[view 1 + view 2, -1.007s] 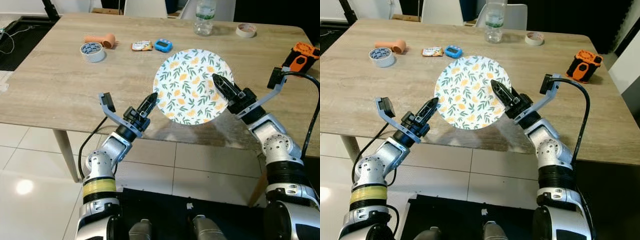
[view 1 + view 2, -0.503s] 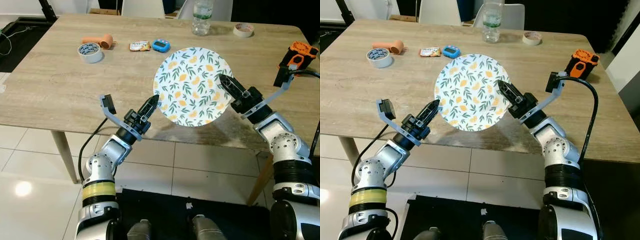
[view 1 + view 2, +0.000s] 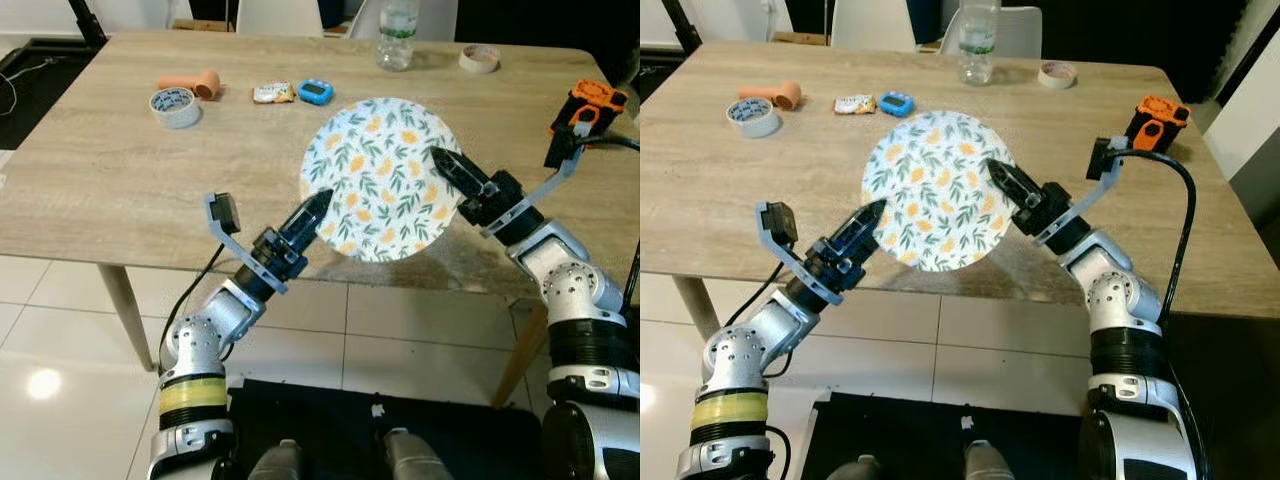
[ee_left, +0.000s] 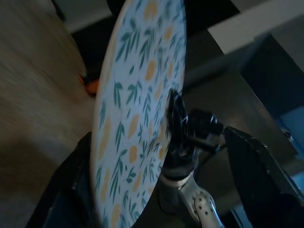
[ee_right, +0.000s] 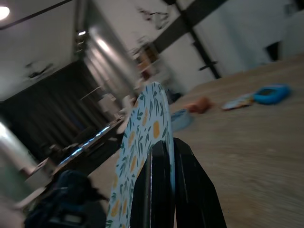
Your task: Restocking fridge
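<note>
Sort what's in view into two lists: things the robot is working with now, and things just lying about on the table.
In use:
- floral plate, lifted off the wooden table
- right gripper, shut on its right rim
- left gripper, at its left rim

Lying about:
- tape roll
- orange tube
- snack packet
- blue timer
- water bottle
- second tape roll
- orange-black tool

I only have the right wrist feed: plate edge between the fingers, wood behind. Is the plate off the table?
Observer: Head camera shows the plate lifted, tilted above the table, its shadow on the near edge.
Operator: Left side?
Observer: The left gripper has its tips at the plate's left rim, the right gripper pinching the right rim.
Operator: Anything behind it?
Observer: A water bottle, a blue timer and a tape roll.
</note>
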Available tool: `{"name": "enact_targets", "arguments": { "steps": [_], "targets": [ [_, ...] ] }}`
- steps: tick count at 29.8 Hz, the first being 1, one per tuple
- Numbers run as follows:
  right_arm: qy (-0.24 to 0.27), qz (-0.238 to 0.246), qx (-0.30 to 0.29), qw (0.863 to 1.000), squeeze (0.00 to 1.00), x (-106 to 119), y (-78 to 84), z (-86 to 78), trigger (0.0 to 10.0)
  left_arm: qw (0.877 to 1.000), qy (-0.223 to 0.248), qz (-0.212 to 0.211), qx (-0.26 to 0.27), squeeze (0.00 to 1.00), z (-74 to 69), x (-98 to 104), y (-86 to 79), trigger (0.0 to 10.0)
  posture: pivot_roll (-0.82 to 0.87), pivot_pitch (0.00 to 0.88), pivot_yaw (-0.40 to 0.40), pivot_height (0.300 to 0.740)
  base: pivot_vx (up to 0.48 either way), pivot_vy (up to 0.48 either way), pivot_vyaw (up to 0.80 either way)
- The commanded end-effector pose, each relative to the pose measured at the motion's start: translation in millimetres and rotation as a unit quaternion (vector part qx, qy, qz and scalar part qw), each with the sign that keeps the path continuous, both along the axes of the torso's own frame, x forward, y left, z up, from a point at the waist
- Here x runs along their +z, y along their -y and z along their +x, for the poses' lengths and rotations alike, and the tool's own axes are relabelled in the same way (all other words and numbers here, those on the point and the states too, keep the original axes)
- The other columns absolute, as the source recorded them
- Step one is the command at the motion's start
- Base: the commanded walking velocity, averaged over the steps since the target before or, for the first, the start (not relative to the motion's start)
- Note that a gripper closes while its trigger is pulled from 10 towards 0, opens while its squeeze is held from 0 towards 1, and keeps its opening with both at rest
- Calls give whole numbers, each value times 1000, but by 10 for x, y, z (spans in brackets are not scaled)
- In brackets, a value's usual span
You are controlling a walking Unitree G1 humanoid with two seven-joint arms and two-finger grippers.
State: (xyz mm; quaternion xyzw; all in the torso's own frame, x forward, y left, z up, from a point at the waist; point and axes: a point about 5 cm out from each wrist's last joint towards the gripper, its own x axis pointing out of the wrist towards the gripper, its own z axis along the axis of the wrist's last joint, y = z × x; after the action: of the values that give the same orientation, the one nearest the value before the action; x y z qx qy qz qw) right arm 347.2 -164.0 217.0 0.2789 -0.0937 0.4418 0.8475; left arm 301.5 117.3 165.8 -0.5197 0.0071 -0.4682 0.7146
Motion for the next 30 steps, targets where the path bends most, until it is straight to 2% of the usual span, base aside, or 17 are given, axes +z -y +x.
{"name": "enact_targets", "arguments": {
  "steps": [1,2,3,9,10,11,19,25,30],
  "targets": [
    [-6,-8,30,1000,0,-61,-87,-56,0,1000,16,4,-16,1000,-30,35,26,10000,-46,110,-4,740,0,0,0],
    [-2,-8,41,999,0,-54,-115,-76,0,1000,14,7,-13,1000,-24,27,30,10000,-46,110,-4,740,0,0,0],
    [2,-8,50,999,0,-47,-139,-93,0,1000,13,4,-15,0,-26,26,34,10000,-46,110,-4,740,0,0,0],
    [2,-13,56,998,0,-50,-167,-108,0,999,24,-4,-29,0,-70,53,40,10000,-48,113,-4,740,0,0,0],
    [1,-17,54,998,0,-59,-164,-103,0,999,25,-9,-30,0,-77,60,39,8196,-48,113,-4,740,0,0,0],
    [-1,-19,49,999,0,-64,-153,-98,0,999,32,-16,-34,0,-94,77,31,0,-48,113,-4,740,0,0,0],
    [-6,-18,28,999,0,-54,-98,-69,0,998,46,-24,-46,0,-141,104,21,0,-47,112,-6,740,0,0,0],
    [-7,4,23,1000,0,2,-31,-76,0,994,78,-25,-75,0,-269,113,-48,0,-48,114,-6,740,0,0,0],
    [-9,-2,25,1000,0,-16,-57,-80,0,994,77,-21,-71,0,-261,108,-51,0,-48,112,-6,740,0,0,0]
  ]
}}
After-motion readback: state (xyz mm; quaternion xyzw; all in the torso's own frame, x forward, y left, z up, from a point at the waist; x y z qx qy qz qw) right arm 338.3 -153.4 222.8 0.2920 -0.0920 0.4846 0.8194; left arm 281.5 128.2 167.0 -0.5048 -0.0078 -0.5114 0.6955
